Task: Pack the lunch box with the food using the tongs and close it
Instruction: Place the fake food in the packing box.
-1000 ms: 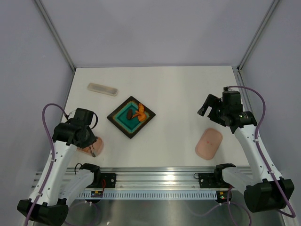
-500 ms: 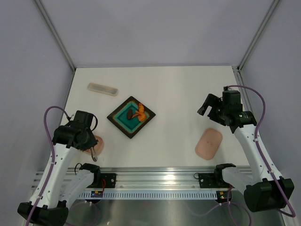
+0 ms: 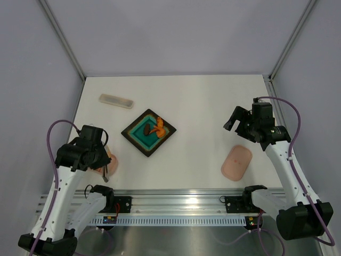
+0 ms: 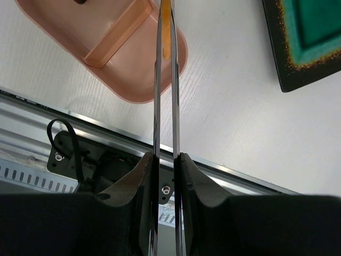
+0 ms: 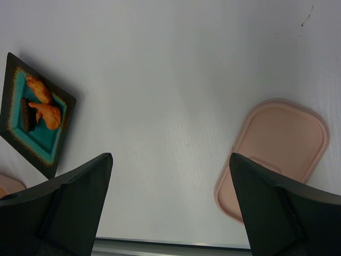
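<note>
Your left gripper (image 4: 165, 176) has its fingers (image 4: 139, 181) drawn in close on the tongs (image 4: 165, 85). They clamp both thin silver arms, which run straight out past the fingertips. Under the far half of the tongs, ahead and a little left of those fingers, sits the lunch box (image 4: 125, 80), open, with its divider showing. Ahead and to the right of them lies a corner of the dark tray (image 4: 298, 72).

Your right gripper (image 5: 170, 157) has its fingers (image 5: 80, 197) spread wide with nothing between them. Beyond its right finger the pink lid (image 5: 279, 149) lies flat on the table (image 5: 170, 64). Farther out, beyond its left finger, the tray carries the food (image 5: 47, 113): two orange pieces and a dark brown one.

Farthest of all, seen from above, a pale case (image 3: 116, 101) lies well beyond your left fingers.
</note>
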`<action>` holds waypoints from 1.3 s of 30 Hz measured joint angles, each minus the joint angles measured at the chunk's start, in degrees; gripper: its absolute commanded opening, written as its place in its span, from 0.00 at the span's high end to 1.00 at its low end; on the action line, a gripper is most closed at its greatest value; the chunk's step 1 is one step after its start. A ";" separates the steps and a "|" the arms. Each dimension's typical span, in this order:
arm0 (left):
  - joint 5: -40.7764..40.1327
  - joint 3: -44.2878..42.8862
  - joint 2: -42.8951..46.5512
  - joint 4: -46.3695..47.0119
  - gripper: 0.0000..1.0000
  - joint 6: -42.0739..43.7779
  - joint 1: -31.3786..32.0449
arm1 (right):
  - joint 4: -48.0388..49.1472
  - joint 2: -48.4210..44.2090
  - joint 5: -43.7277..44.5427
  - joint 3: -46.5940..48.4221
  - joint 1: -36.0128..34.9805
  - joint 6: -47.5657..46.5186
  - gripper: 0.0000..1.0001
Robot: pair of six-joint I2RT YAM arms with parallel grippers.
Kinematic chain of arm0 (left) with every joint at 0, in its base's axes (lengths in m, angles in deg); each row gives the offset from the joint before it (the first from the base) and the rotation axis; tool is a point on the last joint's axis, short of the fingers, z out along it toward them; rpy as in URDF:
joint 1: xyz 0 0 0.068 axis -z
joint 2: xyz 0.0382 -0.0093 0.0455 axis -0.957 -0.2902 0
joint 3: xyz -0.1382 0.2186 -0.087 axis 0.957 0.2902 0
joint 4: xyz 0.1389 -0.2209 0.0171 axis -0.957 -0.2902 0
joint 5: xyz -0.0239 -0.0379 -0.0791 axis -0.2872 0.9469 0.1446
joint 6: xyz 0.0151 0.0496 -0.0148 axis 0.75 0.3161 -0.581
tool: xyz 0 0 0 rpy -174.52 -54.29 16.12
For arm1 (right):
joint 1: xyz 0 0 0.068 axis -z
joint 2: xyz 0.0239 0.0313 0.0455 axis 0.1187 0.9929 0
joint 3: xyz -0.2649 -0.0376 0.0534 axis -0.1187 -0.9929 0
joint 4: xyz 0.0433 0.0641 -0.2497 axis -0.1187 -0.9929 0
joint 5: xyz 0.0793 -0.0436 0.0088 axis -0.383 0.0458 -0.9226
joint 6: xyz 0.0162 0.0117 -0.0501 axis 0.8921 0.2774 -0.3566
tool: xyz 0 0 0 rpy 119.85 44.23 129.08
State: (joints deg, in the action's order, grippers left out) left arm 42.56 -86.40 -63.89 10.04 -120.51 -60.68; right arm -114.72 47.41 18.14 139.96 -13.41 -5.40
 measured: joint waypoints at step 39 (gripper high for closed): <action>-10.67 -1.51 -2.16 -0.37 1.00 -6.43 -2.86 | 1.44 2.73 -1.44 0.00 0.00 0.00 0.00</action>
State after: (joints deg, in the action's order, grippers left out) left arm 31.89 -87.91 -66.05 9.67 -126.94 -63.55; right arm -113.28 50.14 16.70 139.96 -13.41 -5.40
